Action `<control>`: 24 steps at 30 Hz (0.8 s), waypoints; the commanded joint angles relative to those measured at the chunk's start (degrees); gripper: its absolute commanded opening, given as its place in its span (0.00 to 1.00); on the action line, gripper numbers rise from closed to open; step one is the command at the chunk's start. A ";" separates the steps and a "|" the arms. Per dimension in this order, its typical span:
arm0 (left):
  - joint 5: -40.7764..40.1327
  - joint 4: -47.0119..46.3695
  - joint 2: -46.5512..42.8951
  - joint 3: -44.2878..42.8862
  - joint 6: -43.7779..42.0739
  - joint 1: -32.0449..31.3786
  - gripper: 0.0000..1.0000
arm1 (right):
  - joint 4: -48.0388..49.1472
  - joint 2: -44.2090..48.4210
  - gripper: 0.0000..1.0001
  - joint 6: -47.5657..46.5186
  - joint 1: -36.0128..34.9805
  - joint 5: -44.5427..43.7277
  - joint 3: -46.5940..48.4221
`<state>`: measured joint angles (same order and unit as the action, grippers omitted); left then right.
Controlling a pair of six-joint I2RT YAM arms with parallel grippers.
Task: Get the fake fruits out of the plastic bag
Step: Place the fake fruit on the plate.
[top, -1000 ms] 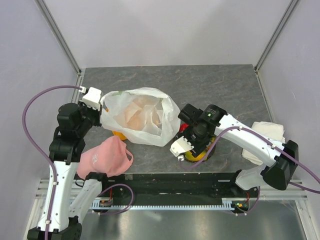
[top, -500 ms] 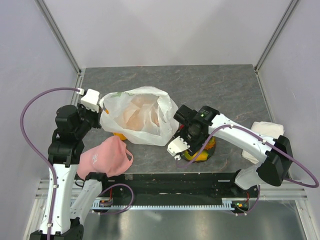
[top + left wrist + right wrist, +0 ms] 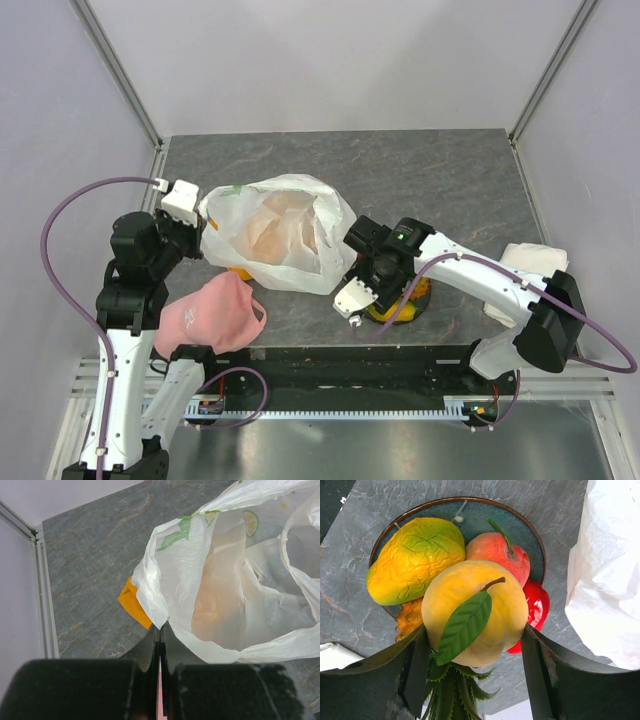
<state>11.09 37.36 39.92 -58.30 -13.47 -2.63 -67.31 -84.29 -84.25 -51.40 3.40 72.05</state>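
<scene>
The translucent white plastic bag (image 3: 280, 235) lies left of centre with its mouth open; pale orange shapes show through it. My left gripper (image 3: 203, 232) is shut on the bag's left edge (image 3: 155, 600), seen close in the left wrist view (image 3: 160, 627). My right gripper (image 3: 390, 283) hangs over a dark bowl (image 3: 421, 296) and is shut on a yellow peach with a green leaf (image 3: 475, 612). In the bowl (image 3: 470, 502) lie a yellow-green mango (image 3: 415, 557), a red-pink fruit (image 3: 497, 552), a red pepper (image 3: 537, 605) and a pineapple with a green crown (image 3: 452, 690).
A pink cap (image 3: 215, 312) lies at the near left by the left arm. An orange cloth (image 3: 132, 602) sticks out from under the bag. A folded white towel (image 3: 530, 265) lies at the right edge. The bag's side (image 3: 610, 580) is close to the bowl.
My right gripper has shifted a little left and nearer over the bowl with the peach. The left gripper has kept its hold on the bag, barely moving.
</scene>
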 commanded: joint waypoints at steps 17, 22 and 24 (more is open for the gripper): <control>1.74 -1.42 -1.86 1.96 2.22 0.88 0.02 | -7.05 2.82 0.64 -2.85 -1.95 -0.32 -1.30; 1.65 -1.15 -2.13 2.05 2.22 1.05 0.02 | -5.64 2.55 0.66 -3.29 -2.39 -1.81 -2.97; 1.74 -0.98 -2.22 2.14 2.22 1.23 0.02 | -4.94 2.55 0.70 -3.55 -2.39 -2.26 -3.85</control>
<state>12.12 37.58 38.24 -56.23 -13.02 -1.93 -70.39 -82.41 -86.87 -53.84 2.48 70.54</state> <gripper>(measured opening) 0.022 0.717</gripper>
